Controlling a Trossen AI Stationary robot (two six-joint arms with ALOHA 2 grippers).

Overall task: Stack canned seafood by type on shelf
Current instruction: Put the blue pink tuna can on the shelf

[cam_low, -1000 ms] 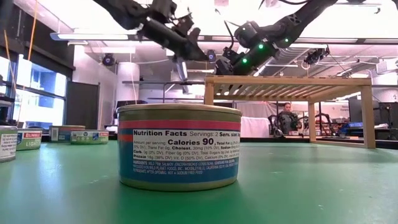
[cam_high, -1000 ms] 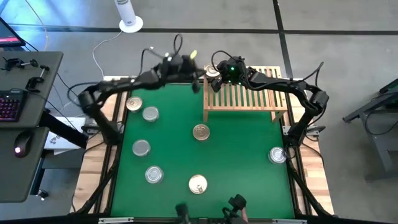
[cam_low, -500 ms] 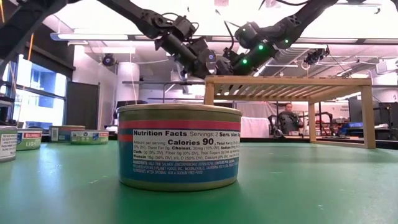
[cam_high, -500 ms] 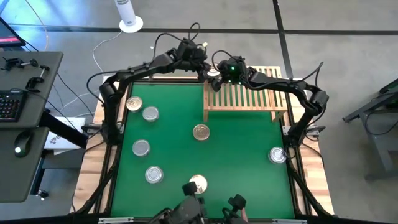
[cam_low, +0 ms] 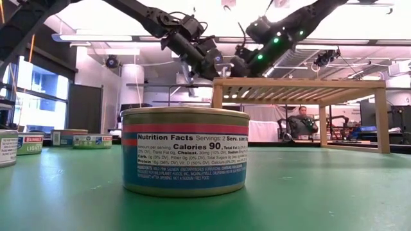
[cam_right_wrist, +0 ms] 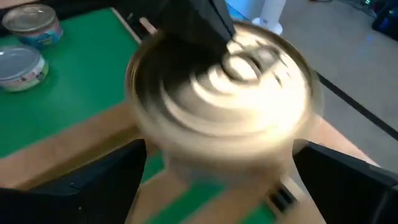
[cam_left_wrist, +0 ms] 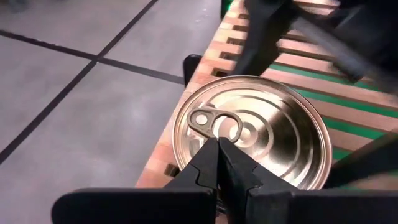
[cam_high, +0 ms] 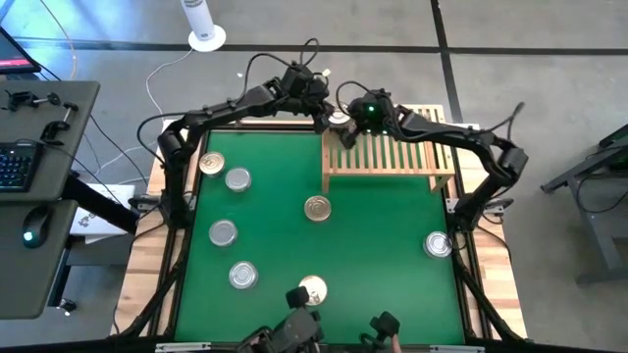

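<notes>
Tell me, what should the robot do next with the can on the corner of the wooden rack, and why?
Probably the right gripper should stay open and draw back from the tin. Its open fingers stand on both sides of the tin. The tin sits right at the shelf's corner, close to the edge, and the shut left gripper only points at its lid.

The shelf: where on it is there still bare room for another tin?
The shelf is bare along its slats toward the right end. Its left far corner is crowded: one tin sits there, the left gripper and right gripper beside it.
</notes>
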